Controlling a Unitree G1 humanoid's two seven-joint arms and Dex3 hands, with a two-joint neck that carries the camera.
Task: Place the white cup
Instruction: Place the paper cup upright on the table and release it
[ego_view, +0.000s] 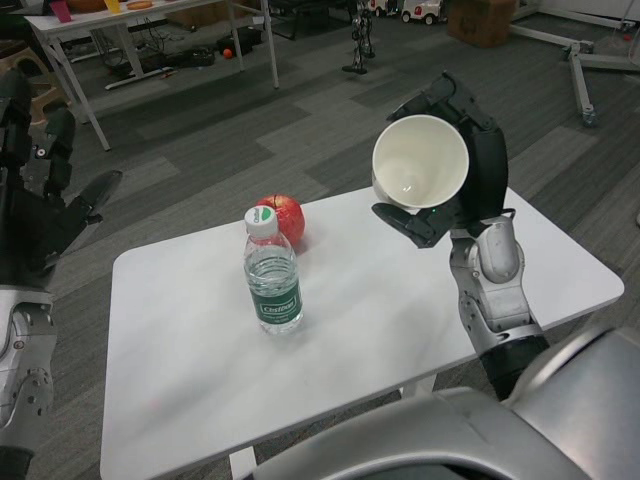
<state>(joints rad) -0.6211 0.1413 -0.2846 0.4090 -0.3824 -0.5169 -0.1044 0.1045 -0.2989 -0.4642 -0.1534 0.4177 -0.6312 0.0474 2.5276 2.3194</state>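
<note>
Grey carpet tiles stretch behind a white table (400, 330), with workbenches and gear along the far wall. Nearest on the right, the right hand (462, 180) is raised well above the tabletop and grips the white cup (420, 163): fingers wrap over the cup's far side and top, and another finger tucks under its lower rim. The cup is tipped so its open mouth faces the camera, its inside looking empty. Nothing of it touches the table.

Off to the left of that hand, standing on the table, is a water bottle (272, 280) with a green label and white cap, upright. Just behind the bottle, a little nearer to the cup hand, sits a red apple (283, 216). At the picture's left edge the left hand (45, 215) hangs beside the table, fingers spread, holding nothing.

As for progress, the cup is picked up and carried, so the grasp looks done; the placing itself is not. What seems left is turning the cup upright, lowering it to the bare tabletop below the hand, and letting go.
</note>
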